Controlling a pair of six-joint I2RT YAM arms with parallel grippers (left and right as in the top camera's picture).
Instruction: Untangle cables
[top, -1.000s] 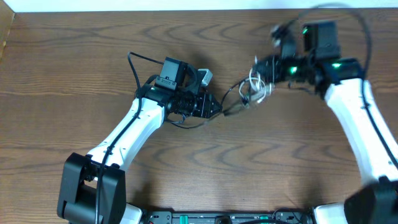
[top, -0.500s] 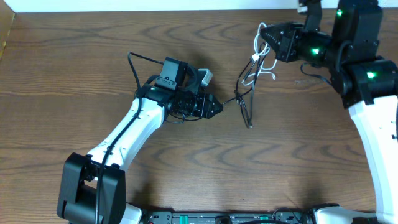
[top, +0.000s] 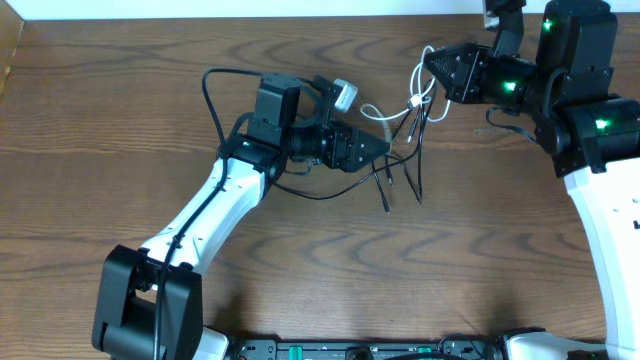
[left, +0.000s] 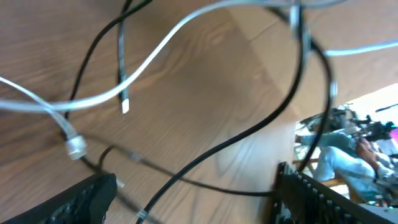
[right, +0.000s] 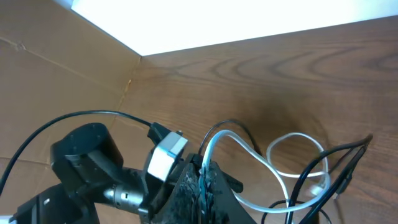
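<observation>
Across the wooden table (top: 100, 120), the left arm (top: 215, 200) reaches diagonally from the near edge toward the middle. The right arm (top: 600, 200) runs up the right side and bends inward by the far edge. The left gripper (top: 383, 148) has its jaws spread wide, gripping nothing, with cords crossing ahead of them. The right gripper (top: 427, 67) is pinched tight on the white cable (top: 413, 100), which loops between the grippers. The black cable (top: 419, 165) hangs below, over bare wood.
</observation>
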